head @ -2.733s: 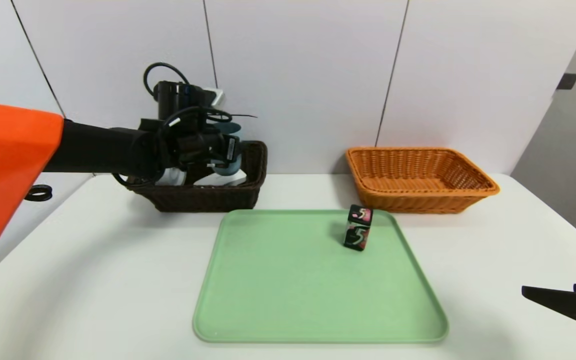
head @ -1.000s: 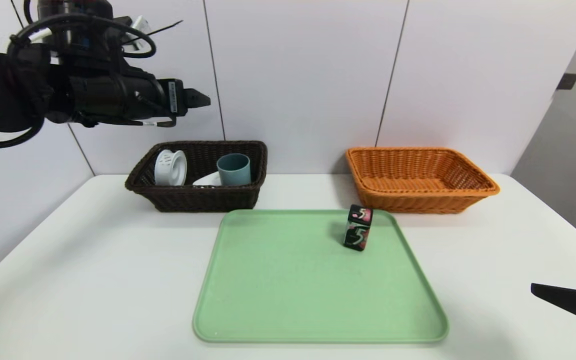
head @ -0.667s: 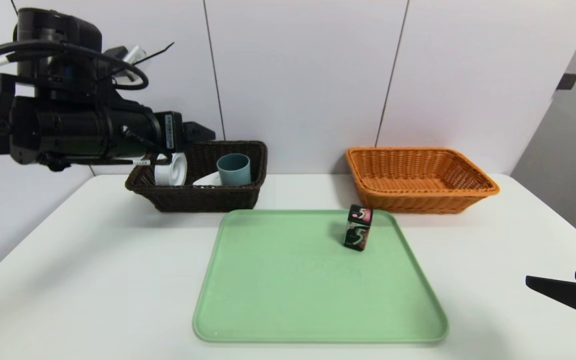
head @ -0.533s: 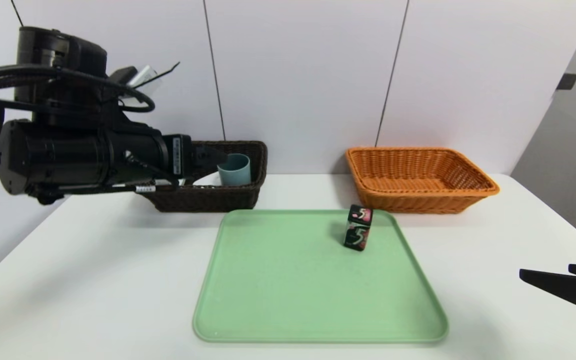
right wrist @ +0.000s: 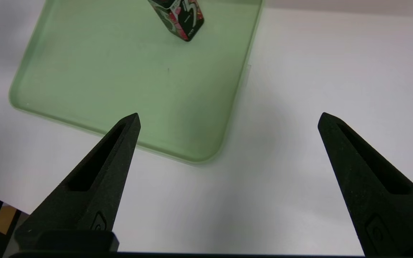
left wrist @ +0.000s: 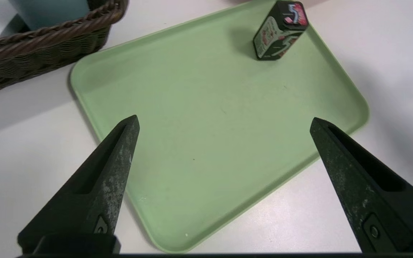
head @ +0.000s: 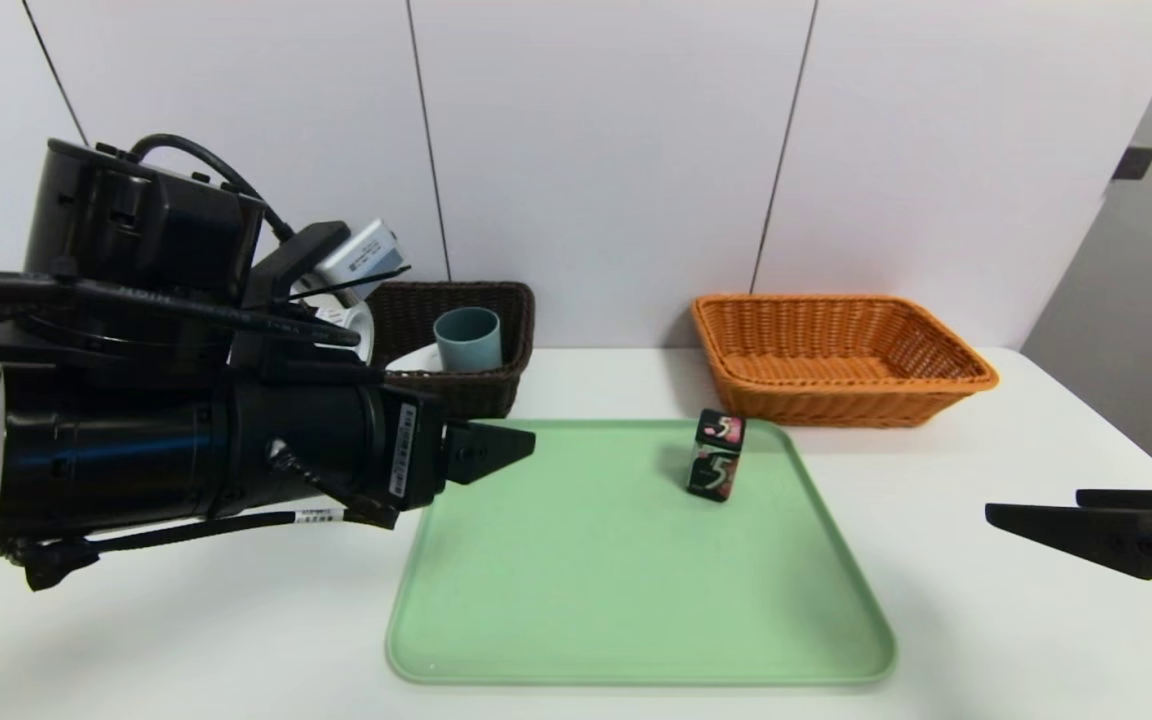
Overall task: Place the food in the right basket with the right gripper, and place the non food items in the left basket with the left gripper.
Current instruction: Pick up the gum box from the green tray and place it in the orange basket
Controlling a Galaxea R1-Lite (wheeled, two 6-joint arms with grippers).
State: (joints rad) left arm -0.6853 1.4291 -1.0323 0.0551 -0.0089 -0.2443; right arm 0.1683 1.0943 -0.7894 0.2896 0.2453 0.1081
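Something white (head: 467, 338), half-hidden behind left gripper (head: 526, 441).

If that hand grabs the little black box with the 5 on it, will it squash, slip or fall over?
The small black gum box with a pink 5 has crisp edges, so it probably keeps its shape. It stands on a narrow end on the pale green plastic tray, taller than wide, so a sideways nudge could tip it. Its printed faces look glossy, perhaps a little slippery.

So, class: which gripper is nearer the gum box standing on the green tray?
Left, narrowly. The left gripper hovers over the tray's left edge; the right gripper hangs beyond its right edge, both open, neither touching the gum box.
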